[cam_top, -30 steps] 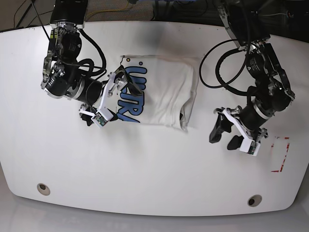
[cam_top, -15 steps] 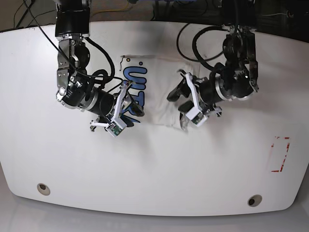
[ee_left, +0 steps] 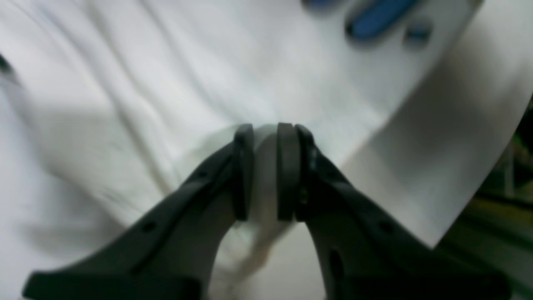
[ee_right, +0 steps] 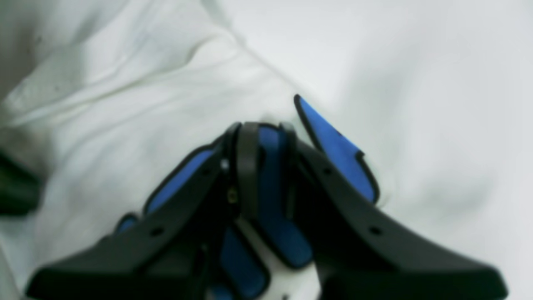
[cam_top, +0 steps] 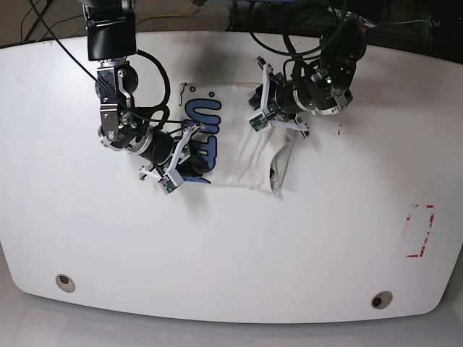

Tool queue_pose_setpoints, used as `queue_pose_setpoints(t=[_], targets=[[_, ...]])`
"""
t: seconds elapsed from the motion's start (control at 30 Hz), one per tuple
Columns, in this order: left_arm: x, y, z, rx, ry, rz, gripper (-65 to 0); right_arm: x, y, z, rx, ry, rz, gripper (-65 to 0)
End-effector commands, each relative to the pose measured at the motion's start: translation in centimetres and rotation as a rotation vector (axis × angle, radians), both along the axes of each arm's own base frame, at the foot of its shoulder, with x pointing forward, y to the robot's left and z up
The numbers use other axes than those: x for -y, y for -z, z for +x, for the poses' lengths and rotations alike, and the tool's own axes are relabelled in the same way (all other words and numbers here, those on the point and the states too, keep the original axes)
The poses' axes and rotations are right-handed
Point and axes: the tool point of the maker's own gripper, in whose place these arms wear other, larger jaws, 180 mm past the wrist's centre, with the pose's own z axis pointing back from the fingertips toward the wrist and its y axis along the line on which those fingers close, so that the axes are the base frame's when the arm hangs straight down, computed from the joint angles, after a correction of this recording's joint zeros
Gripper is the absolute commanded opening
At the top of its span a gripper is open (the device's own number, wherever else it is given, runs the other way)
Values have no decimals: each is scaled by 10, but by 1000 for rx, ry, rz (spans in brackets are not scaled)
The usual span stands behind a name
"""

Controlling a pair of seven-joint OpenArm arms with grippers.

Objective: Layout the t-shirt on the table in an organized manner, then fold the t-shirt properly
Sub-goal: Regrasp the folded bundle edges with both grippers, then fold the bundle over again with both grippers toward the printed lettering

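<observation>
The t-shirt (cam_top: 249,144) lies folded and wrinkled at the upper middle of the table (cam_top: 217,253), with blue "ULTRA" print showing on its left part. My left gripper (cam_top: 262,108) is at the shirt's upper right part. In the left wrist view it (ee_left: 265,171) is shut on a fold of white cloth (ee_left: 166,83). My right gripper (cam_top: 189,153) is at the shirt's lower left edge. In the right wrist view it (ee_right: 262,166) is shut on blue-printed cloth (ee_right: 125,104).
A red dashed rectangle mark (cam_top: 419,231) is at the right. Two grommet holes (cam_top: 65,280) (cam_top: 381,299) sit near the front edge. The table's edge (ee_left: 479,175) runs close behind my left gripper. Cables hang over the back.
My left arm has swung from the bare table at the lower right up to the shirt's upper right part and shut on cloth. My right gripper has shifted slightly along the lower left edge.
</observation>
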Motion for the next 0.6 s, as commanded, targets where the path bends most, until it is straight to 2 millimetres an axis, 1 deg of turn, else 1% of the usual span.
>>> queue_pose_setpoints(t=[0.0,0.03,0.07,0.1,0.17,0.23,0.27,0.3,0.4,0.57], targets=[[4,1,-1,12,28,-13,-576,8,-11,11,49,25,37,-569],[1,7,-3,-2,35,-3,-576,14,-10,12,52,33,38,-569],[0,11,-5,-11,38,1,-576,15,-9,11,52,36,41,-569],[-4,19,-8,-30,40,12,-576,17,-7,9,47,37,39,-569],[-9,25,-7,-43,36,22,-576,17,-1,0,23,40,51,-569],[-14,27,2,-38,31,31,-576,20,-2,-5,17,53,74,-569],[-16,27,10,-32,30,40,-576,23,-3,-10,13,70,95,-569],[-17,28,12,-32,29,43,-576,24,-2,-12,10,74,99,-569],[-22,30,25,-27,30,63,-576,26,0,-31,-1,84,111,-569],[-27,25,49,2,44,78,-576,16,0,-64,-15,60,113,-569]])
